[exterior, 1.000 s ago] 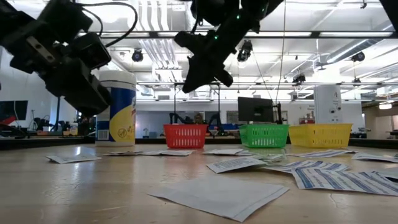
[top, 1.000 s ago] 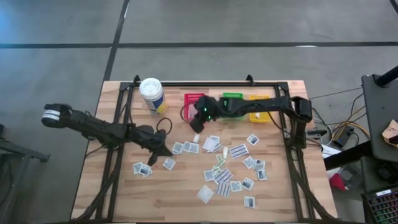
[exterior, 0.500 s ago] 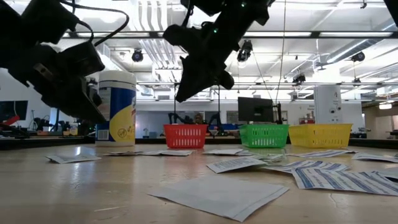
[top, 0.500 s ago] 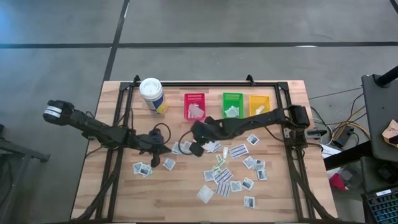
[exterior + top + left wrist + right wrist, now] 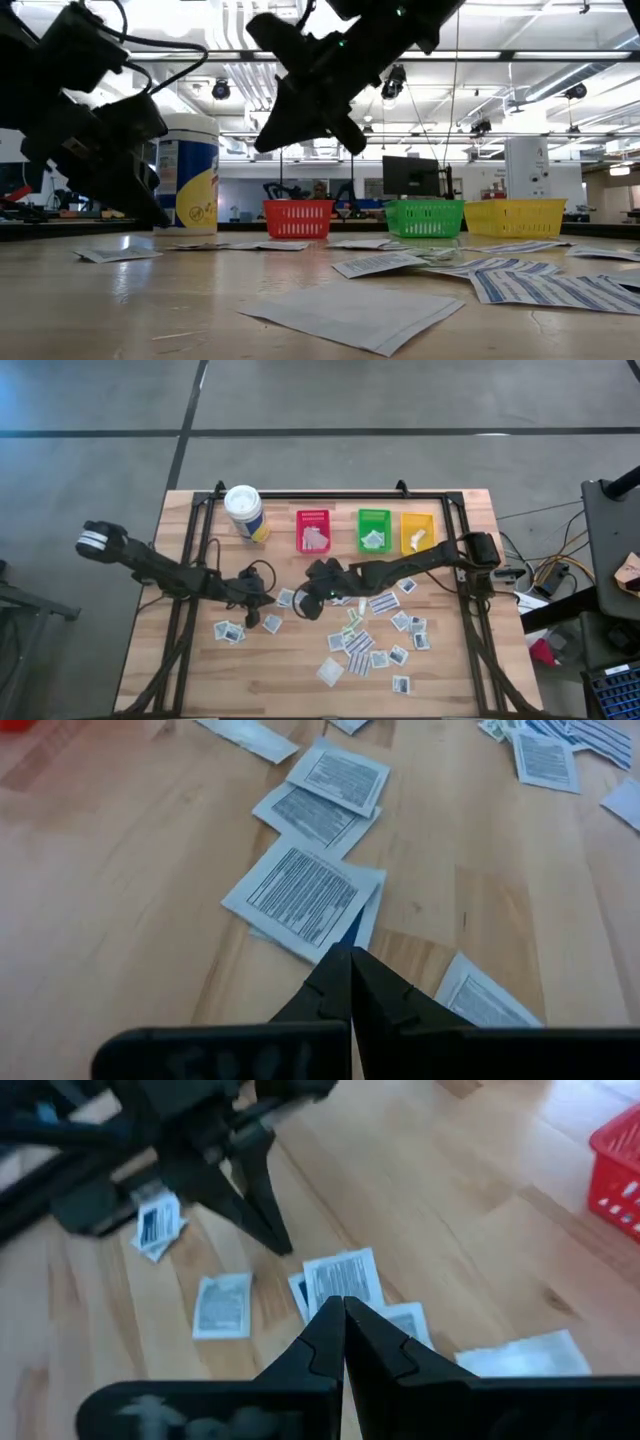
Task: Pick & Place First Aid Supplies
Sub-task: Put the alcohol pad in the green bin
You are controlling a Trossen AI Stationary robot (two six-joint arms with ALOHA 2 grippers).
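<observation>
Many small white packets with dark print [image 5: 370, 625] lie flat and scattered on the wooden table. My left gripper [image 5: 264, 602] is shut and low over a square printed packet [image 5: 305, 895]; it also shows in the low view [image 5: 158, 218]. My right gripper [image 5: 308, 604] is shut and empty. It hangs well above the table [image 5: 262, 145], over another packet [image 5: 343, 1278] and close to the left gripper [image 5: 275, 1230]. More packets lie in the red bin [image 5: 313, 531], green bin [image 5: 374, 530] and yellow bin [image 5: 417, 531]. My left gripper points its shut fingertips [image 5: 350, 960] down at the near edge of the square packet [image 5: 330, 935], which lies flat on the table. I cannot tell whether the tips touch it.
A white canister with a yellow label [image 5: 244, 512] stands at the far left of the table, beside the three bins along the far edge. Both arms meet near the table's middle. Bare wood lies along the near edge [image 5: 270, 680] and at the far right [image 5: 440, 575].
My right gripper has swung from over the red bin toward the near edge and the left, coming down beside my left gripper over the packets. My left gripper has sunk a little lower over its packet. Both have stayed shut.
</observation>
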